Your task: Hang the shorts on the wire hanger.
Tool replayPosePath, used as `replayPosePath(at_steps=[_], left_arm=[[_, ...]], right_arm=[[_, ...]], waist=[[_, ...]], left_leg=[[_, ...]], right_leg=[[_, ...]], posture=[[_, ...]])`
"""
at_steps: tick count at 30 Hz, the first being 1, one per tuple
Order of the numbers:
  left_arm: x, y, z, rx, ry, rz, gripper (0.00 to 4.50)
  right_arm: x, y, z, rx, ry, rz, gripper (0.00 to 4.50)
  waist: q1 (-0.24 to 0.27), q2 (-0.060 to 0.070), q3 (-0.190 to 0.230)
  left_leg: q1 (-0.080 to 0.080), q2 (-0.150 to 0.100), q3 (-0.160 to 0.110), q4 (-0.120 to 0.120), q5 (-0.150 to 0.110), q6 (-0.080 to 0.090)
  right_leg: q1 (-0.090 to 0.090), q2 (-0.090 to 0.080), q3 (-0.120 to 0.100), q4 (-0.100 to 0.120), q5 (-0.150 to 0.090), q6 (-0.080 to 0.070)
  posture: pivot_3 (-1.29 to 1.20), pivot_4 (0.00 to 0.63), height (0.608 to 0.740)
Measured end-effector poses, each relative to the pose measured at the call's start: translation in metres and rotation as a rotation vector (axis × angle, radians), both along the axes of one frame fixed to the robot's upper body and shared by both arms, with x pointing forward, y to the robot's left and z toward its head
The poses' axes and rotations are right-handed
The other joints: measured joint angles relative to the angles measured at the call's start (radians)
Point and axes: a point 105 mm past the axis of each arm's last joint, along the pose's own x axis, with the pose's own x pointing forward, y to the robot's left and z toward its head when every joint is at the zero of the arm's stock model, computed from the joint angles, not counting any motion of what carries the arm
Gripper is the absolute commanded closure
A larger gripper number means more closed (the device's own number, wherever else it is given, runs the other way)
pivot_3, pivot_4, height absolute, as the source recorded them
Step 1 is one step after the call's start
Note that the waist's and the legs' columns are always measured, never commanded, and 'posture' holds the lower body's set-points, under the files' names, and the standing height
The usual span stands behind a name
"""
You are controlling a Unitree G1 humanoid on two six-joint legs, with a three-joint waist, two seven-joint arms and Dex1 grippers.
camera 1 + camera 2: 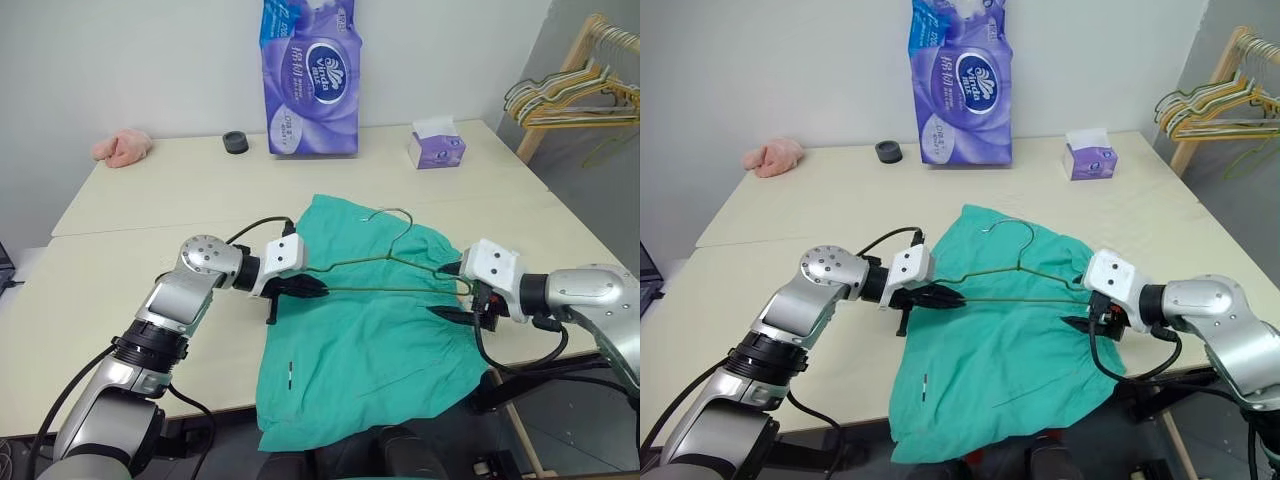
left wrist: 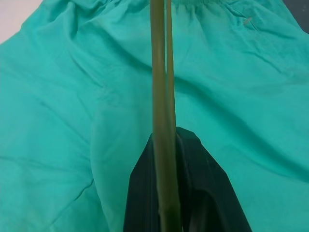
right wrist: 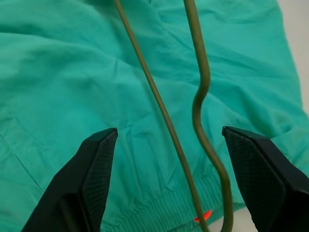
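The teal-green shorts (image 1: pixel 370 350) lie flat on the table, waistband toward the right, one leg hanging over the near edge. The thin olive wire hanger (image 1: pixel 400 290) hovers just above them, hook (image 1: pixel 395 212) toward the far side. My left gripper (image 1: pixel 312 290) is shut on the wire hanger's left corner; the left wrist view shows the wire (image 2: pixel 161 96) pinched between the black fingers (image 2: pixel 198 193). My right gripper (image 1: pixel 455 293) is open at the hanger's right end. Its fingers (image 3: pixel 91 179) stand wide on both sides of the two wires (image 3: pixel 200 87), above the waistband with its orange tag (image 3: pixel 203 216).
At the back of the table stand a purple tissue pack (image 1: pixel 310 80), a small tissue box (image 1: pixel 436 148), a black round lid (image 1: pixel 236 142) and a pink cloth lump (image 1: pixel 122 148). A wooden rack with several hangers (image 1: pixel 580 90) stands at the far right.
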Motion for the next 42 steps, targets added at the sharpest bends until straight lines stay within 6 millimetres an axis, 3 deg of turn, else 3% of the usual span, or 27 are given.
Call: replayPosePath(at_steps=[5, 9, 12, 16, 24, 32, 36, 42], left_arm=[[-0.004, -0.005, 0.000, 0.014, -0.010, -0.035, 4.50], [-0.008, -0.009, -0.001, 0.021, -0.014, -0.061, 4.50], [-0.008, -0.009, -0.001, 0.021, -0.014, -0.062, 4.50], [-0.008, -0.009, -0.001, 0.020, -0.015, -0.061, 4.50], [-0.008, -0.010, -0.002, 0.014, -0.015, -0.052, 4.50], [-0.003, -0.021, 0.002, -0.074, 0.005, -0.014, 2.45], [0.013, -0.021, 0.011, -0.186, 0.011, 0.088, 2.45], [0.042, -0.001, 0.037, -0.344, 0.042, 0.276, 2.45]], right_arm=[[0.004, 0.006, -0.005, -0.052, 0.031, 0.046, 0.81], [0.005, 0.004, -0.009, -0.087, 0.070, 0.054, 1.95], [0.003, -0.002, -0.015, -0.122, 0.101, 0.049, 3.18], [0.002, -0.006, -0.018, -0.148, 0.118, 0.050, 4.39], [-0.001, -0.006, -0.021, -0.159, 0.136, 0.061, 4.45], [-0.004, -0.008, -0.025, -0.154, 0.152, 0.041, 4.50], [-0.004, -0.017, -0.022, -0.130, 0.145, -0.013, 4.50], [-0.012, -0.040, -0.029, -0.045, 0.187, -0.171, 4.50]], waist=[[0.000, 0.000, 0.000], [0.001, 0.000, 0.000], [0.000, 0.000, 0.000], [0.001, 0.000, 0.000], [0.000, 0.000, 0.000], [0.001, 0.000, 0.000], [0.002, 0.000, 0.000], [0.002, -0.001, -0.001]], left_leg=[[-0.001, 0.000, 0.000, 0.000, 0.000, 0.000], [-0.001, 0.000, 0.000, 0.000, 0.000, 0.000], [-0.001, 0.000, 0.000, 0.000, 0.000, 0.000], [-0.001, 0.000, 0.000, 0.000, 0.000, 0.000], [-0.001, 0.000, 0.000, 0.000, 0.000, 0.000], [-0.001, 0.000, 0.000, 0.000, 0.000, 0.000], [-0.001, 0.000, 0.000, 0.001, 0.000, 0.000], [-0.001, 0.000, -0.001, 0.001, 0.000, 0.000]], right_leg=[[0.000, 0.000, 0.000, 0.000, 0.000, 0.000], [-0.001, 0.000, 0.000, 0.000, 0.000, 0.000], [-0.001, 0.000, 0.000, 0.000, 0.000, 0.000], [-0.001, 0.000, 0.000, 0.000, 0.000, 0.000], [-0.001, 0.000, 0.000, 0.001, 0.000, 0.000], [-0.001, 0.000, 0.000, 0.001, 0.000, 0.000], [-0.001, 0.000, 0.000, 0.001, 0.000, 0.000], [-0.001, 0.000, -0.001, 0.002, 0.000, 0.000]], posture=[[-0.14, 0.079, 0.740], [-0.13, 0.079, 0.740], [-0.13, 0.080, 0.740], [-0.13, 0.078, 0.740], [-0.14, 0.073, 0.740], [-0.14, 0.071, 0.740], [-0.15, 0.067, 0.740], [-0.16, 0.067, 0.740]])
